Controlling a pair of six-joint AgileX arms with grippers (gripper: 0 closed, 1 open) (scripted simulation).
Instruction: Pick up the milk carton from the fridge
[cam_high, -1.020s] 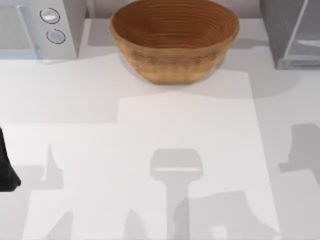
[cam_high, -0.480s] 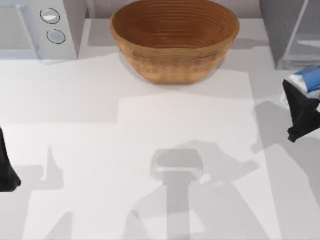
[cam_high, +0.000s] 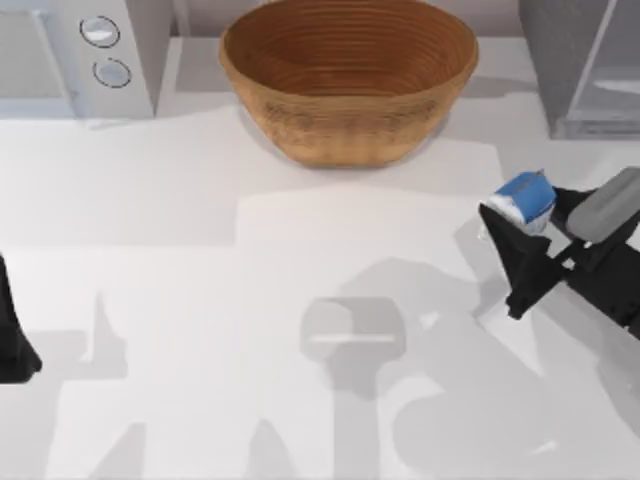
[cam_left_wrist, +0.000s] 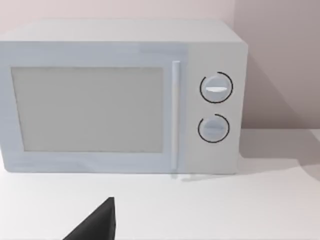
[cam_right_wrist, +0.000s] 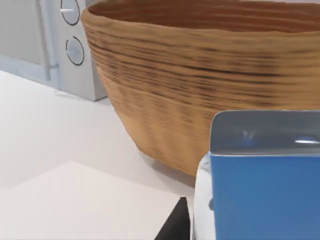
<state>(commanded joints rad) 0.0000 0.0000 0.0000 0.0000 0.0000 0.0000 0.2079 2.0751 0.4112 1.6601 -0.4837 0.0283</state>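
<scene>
Small blue-and-white milk carton with a gabled top (cam_high: 524, 199) held aloft over the right side of the white table (cam_high: 300, 250), pinched between the black fingers of the right gripper (cam_high: 512, 232), well clear of the large grey speckled fridge with its pale glassy panel (cam_high: 585, 65) at the far right corner. Right arm reaching in from the right edge, dark links and a grey block trailing behind the carton. In the right wrist view, carton (cam_right_wrist: 262, 185) close up, blue face and grey upper band, one black fingertip (cam_right_wrist: 174, 225) showing just beside its white edge; beyond it the round brown wicker bowl (cam_right_wrist: 210, 75) and, farther off, the white appliance with two round knobs (cam_right_wrist: 60, 40). From above, wicker bowl (cam_high: 348, 75) sitting at the back centre of the table, between the white appliance (cam_high: 75, 55) at the back left and the fridge at the back right; carton nearer than the bowl and off to its right. Left gripper (cam_high: 12, 340) parked at the left edge of the table, dark tip only; whether spread or pressed together, cannot tell. Left wrist view facing the white appliance (cam_left_wrist: 120, 95), door panel and both knobs toward the camera, a black fingertip (cam_left_wrist: 97, 222) in the foreground.
</scene>
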